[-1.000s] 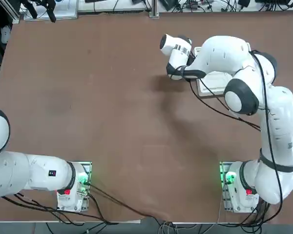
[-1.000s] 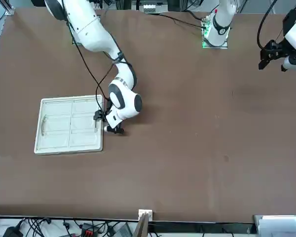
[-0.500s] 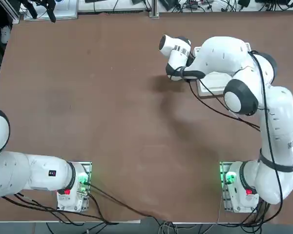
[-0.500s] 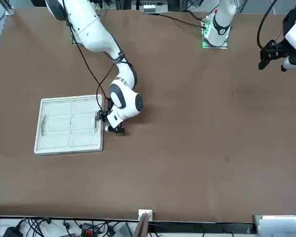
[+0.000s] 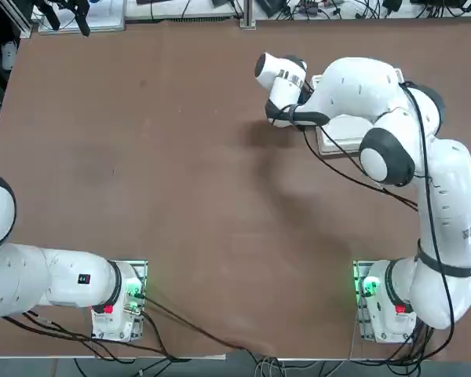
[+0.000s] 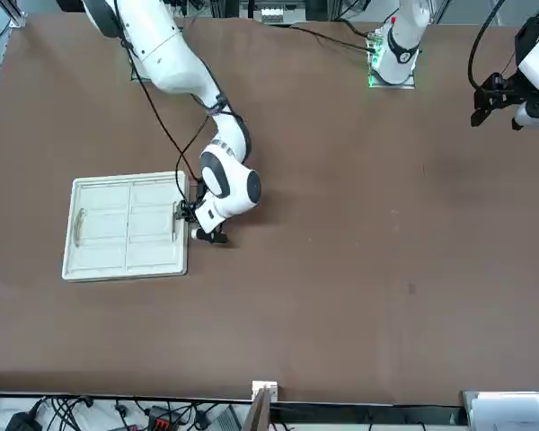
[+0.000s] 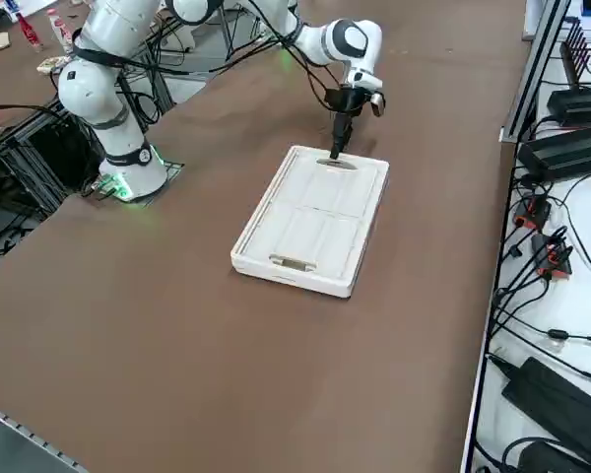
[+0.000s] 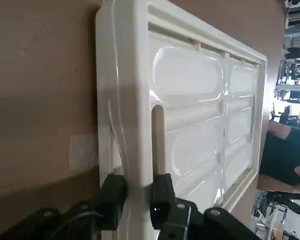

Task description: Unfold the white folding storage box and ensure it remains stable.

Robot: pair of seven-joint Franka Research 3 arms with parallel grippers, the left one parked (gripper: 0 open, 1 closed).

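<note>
right gripper point(image 8: 138, 200) pointing down | clamps white folding storage box point(image 6: 126, 226) end rim

A brown table point(image 5: 180, 181) bears a pale tape patch point(image 8: 83, 152); black cables point(image 7: 561, 256) lie beside it.

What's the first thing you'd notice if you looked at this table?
The flat white folding storage box lying folded on the brown table, near the far side from the robot. Right at its end, the right gripper has pinched the box's rim beside a handle slot, one finger on each side.
</note>
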